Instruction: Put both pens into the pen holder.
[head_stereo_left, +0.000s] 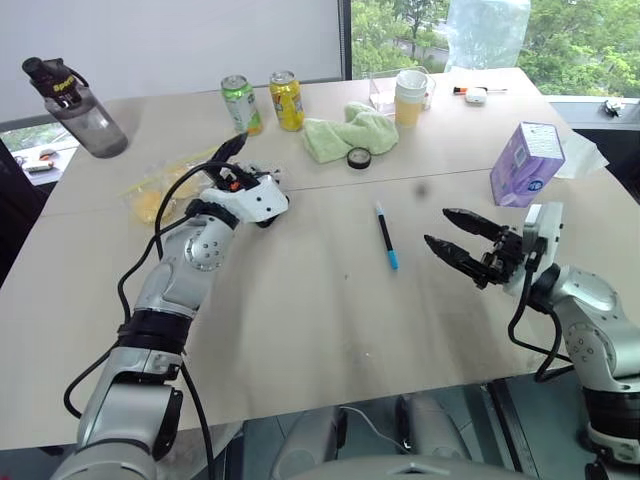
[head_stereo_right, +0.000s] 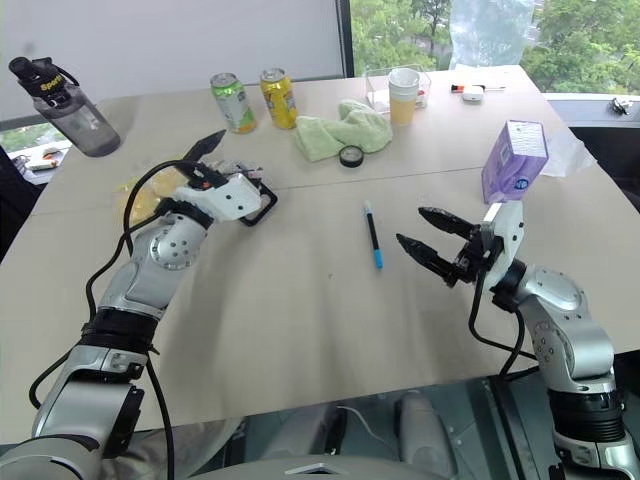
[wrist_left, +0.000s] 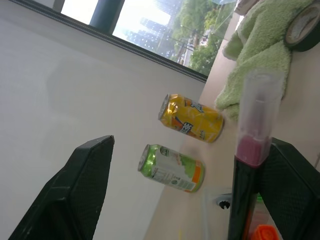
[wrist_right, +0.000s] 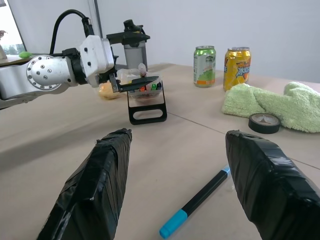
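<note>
The left gripper (wrist_right: 134, 80) sits left of centre in the head views, right at the pen holder (wrist_right: 146, 100), a black stand with a looped foot that rests on the table (head_stereo_left: 330, 330). In the left wrist view its 2 fingers (wrist_left: 75, 190) stand wide apart, and the pink-ended pen (wrist_left: 252, 150) rises upright close against one of them, its lower part down among the orange and green markers in the holder. Whether that finger touches the pen is hard to tell from this angle, but the jaws are not closed on it.

The blue-ended pen (head_stereo_left: 386, 236) lies flat on the table near the centre of the left eye view, its blue end toward the bottom of the frame, well apart from the holder. The right gripper (head_stereo_left: 462, 240) hovers to the right of it, jaws open and empty, pointing toward the pen.

Across the upper part of the frame stand a green can (head_stereo_left: 241, 103) and a yellow can (head_stereo_left: 287, 100) side by side, with a green cloth (head_stereo_left: 348, 134) just right of them and a roll of black tape (head_stereo_left: 359, 158) touching the cloth. A water bottle (head_stereo_left: 80, 110) stands at upper left, and a purple box (head_stereo_left: 527, 163) at the right.
</note>
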